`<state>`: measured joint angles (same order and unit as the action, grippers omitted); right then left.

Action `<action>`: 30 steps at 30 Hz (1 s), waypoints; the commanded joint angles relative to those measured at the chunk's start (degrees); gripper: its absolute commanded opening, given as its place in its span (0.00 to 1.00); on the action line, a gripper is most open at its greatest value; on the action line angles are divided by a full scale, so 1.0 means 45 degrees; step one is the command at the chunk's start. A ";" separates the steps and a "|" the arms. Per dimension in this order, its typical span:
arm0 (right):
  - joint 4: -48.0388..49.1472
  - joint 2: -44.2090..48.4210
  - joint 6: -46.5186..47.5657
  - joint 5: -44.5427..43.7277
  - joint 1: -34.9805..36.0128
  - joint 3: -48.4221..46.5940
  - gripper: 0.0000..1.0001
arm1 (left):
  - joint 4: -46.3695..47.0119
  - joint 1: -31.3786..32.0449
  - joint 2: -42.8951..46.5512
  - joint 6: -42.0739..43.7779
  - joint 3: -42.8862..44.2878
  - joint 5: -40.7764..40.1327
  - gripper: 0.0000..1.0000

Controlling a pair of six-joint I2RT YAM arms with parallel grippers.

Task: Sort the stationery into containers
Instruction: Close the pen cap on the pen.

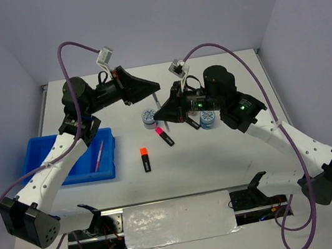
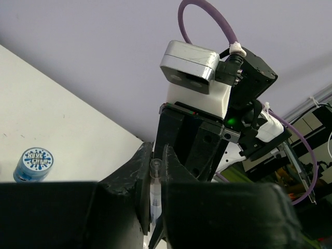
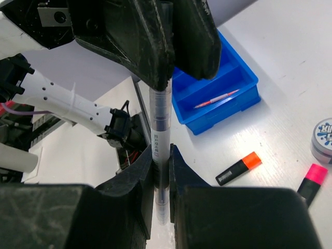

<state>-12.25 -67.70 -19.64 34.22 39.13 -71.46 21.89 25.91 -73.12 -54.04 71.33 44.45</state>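
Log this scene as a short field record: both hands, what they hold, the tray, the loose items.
left hand: shut on grey pen
right hand: shut on the same grey pen
pen state: held off the table between both hands
blue tray: holds one pink pen
loose on table: orange highlighter, pink highlighter, discs

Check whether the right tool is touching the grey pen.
Touching. The right wrist view shows the right tool closed on the pen, both fingers pressed against its barrel.
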 commanded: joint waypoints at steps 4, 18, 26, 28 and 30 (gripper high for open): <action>-0.0089 -0.0423 0.0380 -0.0279 0.0015 -0.1520 0.00 | 0.0078 0.0023 0.0175 0.0173 0.0185 0.0338 0.00; -0.0872 -0.4076 -0.0069 -0.0142 -0.1763 -1.0524 0.00 | -0.0100 0.4376 0.0897 0.0330 -0.3737 -0.1145 0.00; -0.0775 -0.3047 0.0359 -0.0225 -0.1920 -0.8136 0.00 | -0.1193 0.5044 0.1268 0.1043 -0.3336 -0.1515 0.00; -0.0695 -0.2341 0.0789 0.0091 -0.1647 -0.6377 0.00 | -0.2884 0.4461 0.1386 0.1868 -0.1931 -0.2529 0.00; -0.0812 -0.1403 0.0965 0.0441 -0.1471 -0.5277 0.00 | -0.4315 0.3952 0.1503 0.2516 -0.0761 -0.3252 0.29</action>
<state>-43.59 -77.80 -14.83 44.10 34.46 -98.15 27.27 40.82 -66.13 -48.14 65.28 11.18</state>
